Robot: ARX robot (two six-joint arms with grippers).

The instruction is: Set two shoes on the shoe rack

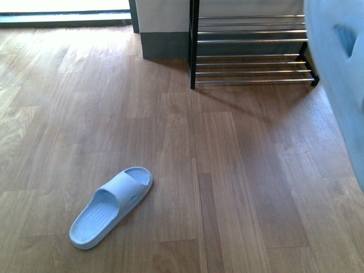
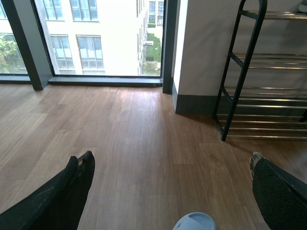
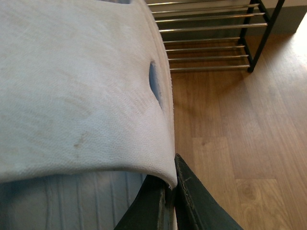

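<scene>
One pale blue slide sandal (image 1: 114, 206) lies on the wooden floor at the front left; its toe end also shows in the left wrist view (image 2: 194, 222). My right gripper (image 3: 170, 189) is shut on the strap edge of a second pale blue slide sandal (image 3: 76, 91), held up in the air; it shows blurred at the right edge of the front view (image 1: 341, 74). The shoe rack (image 1: 250, 51) stands at the back right, its lower chrome rods bare and something pale grey on its top tier. My left gripper (image 2: 170, 167) is open and empty above the floor. No grey sneakers are in view.
A grey-based wall corner (image 1: 162, 34) stands just left of the rack. A large window (image 2: 96, 38) with a dark frame runs along the far left. Wooden floor (image 1: 227, 170) lies between me and the rack.
</scene>
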